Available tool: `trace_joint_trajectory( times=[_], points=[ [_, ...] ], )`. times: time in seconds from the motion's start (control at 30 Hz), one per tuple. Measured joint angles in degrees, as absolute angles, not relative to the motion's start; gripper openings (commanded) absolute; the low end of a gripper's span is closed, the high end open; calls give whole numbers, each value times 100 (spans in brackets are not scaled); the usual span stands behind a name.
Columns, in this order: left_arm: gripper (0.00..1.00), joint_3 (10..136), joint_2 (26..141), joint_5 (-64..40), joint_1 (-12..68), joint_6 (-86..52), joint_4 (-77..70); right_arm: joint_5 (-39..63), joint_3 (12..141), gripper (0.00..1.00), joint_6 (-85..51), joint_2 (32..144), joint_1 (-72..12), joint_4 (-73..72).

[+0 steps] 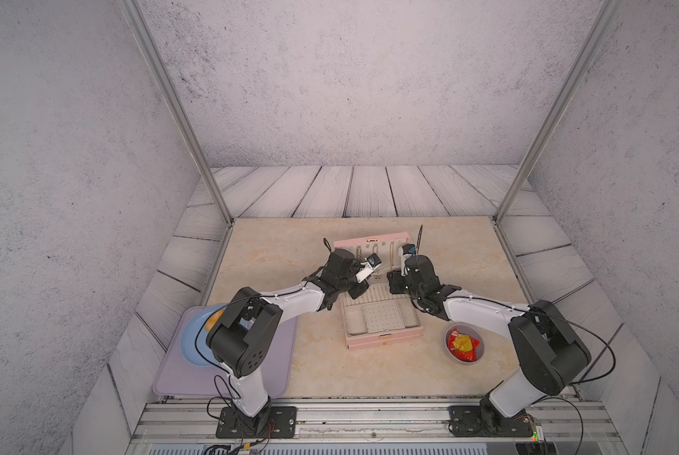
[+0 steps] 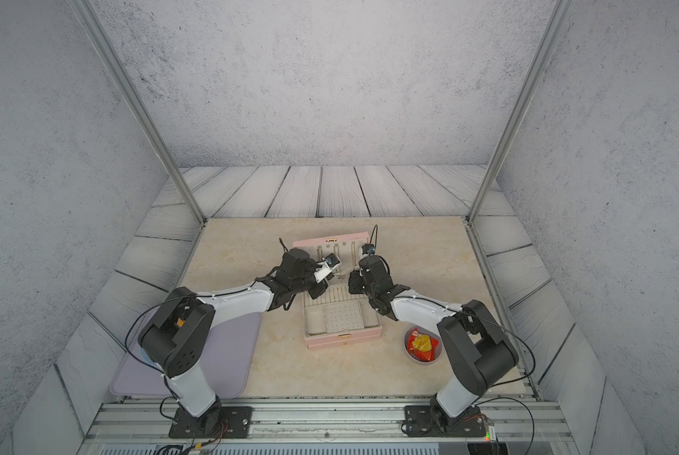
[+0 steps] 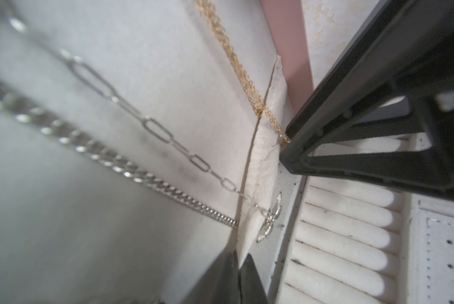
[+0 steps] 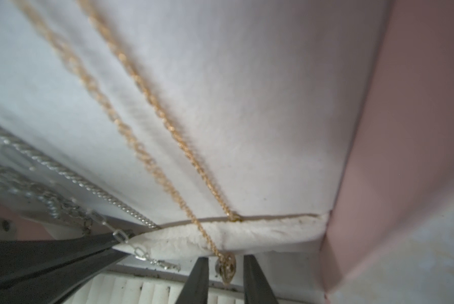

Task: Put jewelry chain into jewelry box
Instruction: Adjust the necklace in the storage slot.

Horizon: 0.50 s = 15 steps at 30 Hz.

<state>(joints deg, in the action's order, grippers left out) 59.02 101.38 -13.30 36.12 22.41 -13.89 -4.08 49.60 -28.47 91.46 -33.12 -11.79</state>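
Note:
The pink jewelry box (image 1: 385, 340) (image 2: 344, 340) stands open at the table's middle, its lid upright at the back. Both grippers reach in at the foot of the lid. The thin gold jewelry chain (image 4: 147, 162) (image 3: 236, 65) hangs down the cream lid lining. One strand crosses the lid pocket's edge (image 4: 260, 234) and ends in a small oval gold pendant (image 4: 227, 267). That pendant dangles free between the parted fingers (image 4: 199, 279) of my right gripper (image 4: 226, 259), which is open. My left gripper (image 3: 240, 254) is shut on the pocket's edge and pulls it out to a point.
A silvery link chain (image 3: 155, 129) with a butterfly pendant (image 3: 269, 223) and a thicker silvery chain (image 3: 141, 175) also hang in the lid. Ring rolls (image 3: 347, 210) lie below. A grey bowl with a red snack packet (image 1: 464, 344) sits right; a lavender mat (image 1: 188, 374) with a blue plate sits left.

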Motion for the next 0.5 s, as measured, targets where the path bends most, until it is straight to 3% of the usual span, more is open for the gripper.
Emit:
trace_joint_trajectory(
  times=[0.5],
  points=[
    [29, 5944, 9762, -1398, 3583, 2045, -1612, -683, 4591, 54, -2794, 8346, -3275, -1050]
  ],
)
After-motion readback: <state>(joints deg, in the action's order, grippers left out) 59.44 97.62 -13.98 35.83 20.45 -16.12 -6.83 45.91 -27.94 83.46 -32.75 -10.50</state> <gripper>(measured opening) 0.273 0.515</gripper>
